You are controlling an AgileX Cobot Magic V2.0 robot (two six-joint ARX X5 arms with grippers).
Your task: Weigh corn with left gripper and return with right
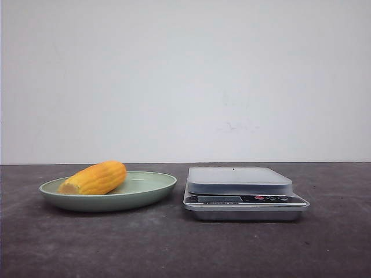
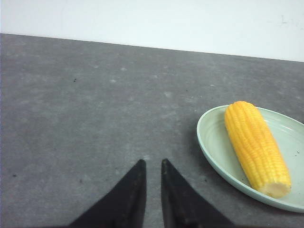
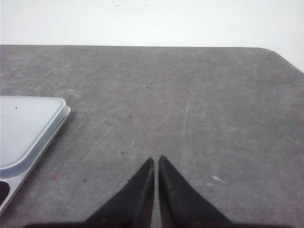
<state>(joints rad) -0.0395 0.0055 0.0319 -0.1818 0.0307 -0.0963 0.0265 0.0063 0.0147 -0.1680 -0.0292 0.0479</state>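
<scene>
The yellow-orange corn (image 1: pixel 95 178) lies on its side in a pale green plate (image 1: pixel 152 189) at the left of the table, its pale cut end toward the front left. It also shows in the left wrist view (image 2: pixel 256 147), in the same plate (image 2: pixel 212 142). My left gripper (image 2: pixel 152 162) hovers over bare table beside the plate, jaws a narrow gap apart and empty. A silver kitchen scale (image 1: pixel 243 194) with an empty pan stands right of the plate. My right gripper (image 3: pixel 156 158) is shut and empty over bare table beside the scale (image 3: pixel 23 128). Neither gripper shows in the front view.
The dark grey table (image 1: pixel 174 249) ends at a white wall behind. In the right wrist view the table's rounded far corner (image 3: pixel 280 54) shows.
</scene>
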